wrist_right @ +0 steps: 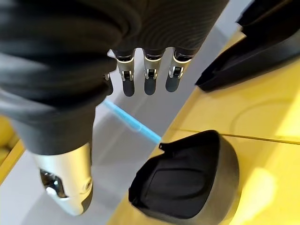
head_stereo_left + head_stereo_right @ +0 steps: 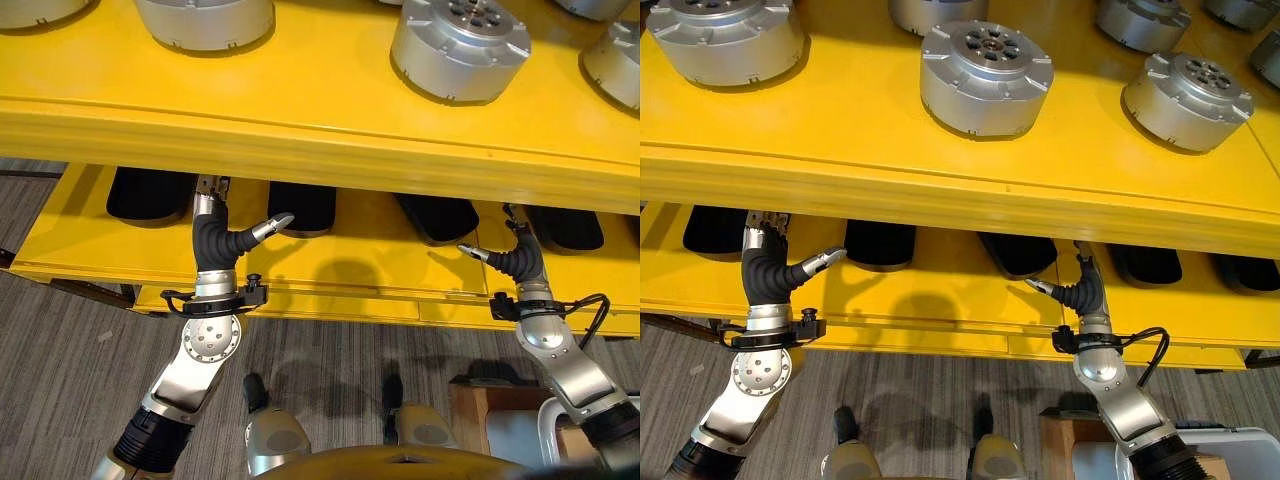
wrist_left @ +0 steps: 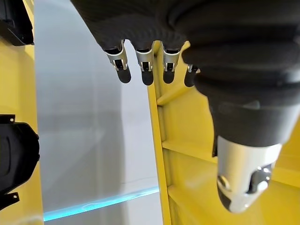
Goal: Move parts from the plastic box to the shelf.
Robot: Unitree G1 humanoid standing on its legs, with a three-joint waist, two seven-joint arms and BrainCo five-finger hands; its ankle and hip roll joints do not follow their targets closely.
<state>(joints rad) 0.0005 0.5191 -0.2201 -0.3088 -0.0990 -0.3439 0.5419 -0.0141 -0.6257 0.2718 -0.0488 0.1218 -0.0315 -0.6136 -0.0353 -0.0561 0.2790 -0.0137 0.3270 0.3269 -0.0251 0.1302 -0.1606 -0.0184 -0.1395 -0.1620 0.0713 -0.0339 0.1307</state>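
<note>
- Yellow shelf [image 2: 300,130] across the head views, upper tier at 12 o'clock, lower tier under it.
- Silver round parts on the upper tier: one [image 2: 986,77] near the middle, one [image 2: 724,38] at 10 o'clock, one [image 2: 1188,99] at 2 o'clock, more cut off along the top edge.
- Black parts [image 2: 301,207] in a row on the lower tier, lying beneath the upper tier's front lip.
- Left hand [image 2: 212,240] raised at 8 o'clock, reaching in under the upper tier; thumb pointing toward 3 o'clock at a black part, apart from it.
- Left fingers [image 3: 145,68] straight and side by side in the wrist view, holding nothing; black parts [image 3: 16,159] off to one side.
- Right hand [image 2: 517,257] raised at 4 o'clock, also under the upper tier; thumb pointing toward 9 o'clock.
- Right fingers [image 1: 150,77] straight and relaxed in the wrist view, empty; a black part [image 1: 187,180] lying on the yellow tier near the hand, another [image 1: 262,42] beyond it.
- White box [image 2: 1230,450] at 5 o'clock on the floor, mostly cut off; contents cannot be told.
</note>
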